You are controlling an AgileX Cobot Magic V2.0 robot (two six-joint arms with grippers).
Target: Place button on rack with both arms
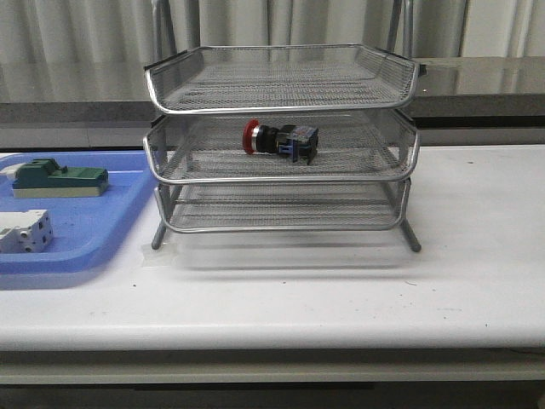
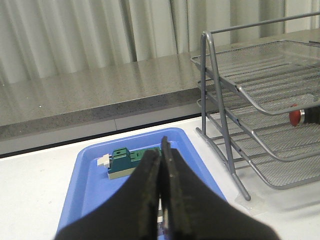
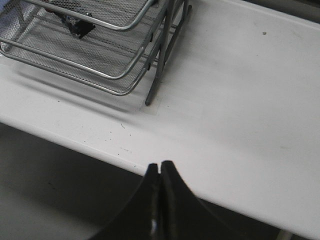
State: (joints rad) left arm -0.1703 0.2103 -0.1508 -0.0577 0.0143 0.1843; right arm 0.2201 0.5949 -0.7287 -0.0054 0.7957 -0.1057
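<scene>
The button (image 1: 279, 139) lies on its side in the middle tier of the silver wire rack (image 1: 281, 183), red cap to the left. Its red cap also shows in the left wrist view (image 2: 296, 116), and its dark body in the right wrist view (image 3: 75, 26). My left gripper (image 2: 160, 152) is shut and empty, hanging over the blue tray (image 2: 90, 165) to the left of the rack (image 2: 260, 100). My right gripper (image 3: 159, 167) is shut and empty, above the table's front edge, off the rack's (image 3: 100, 45) right front corner. Neither gripper shows in the front view.
The blue plastic tray (image 1: 94, 230) sits left of the rack and holds a green block (image 1: 60, 178) and a white terminal block (image 1: 24, 232). The green block also shows in the left wrist view (image 2: 125, 161). A grey ledge (image 1: 477, 85) and curtains run behind the table.
</scene>
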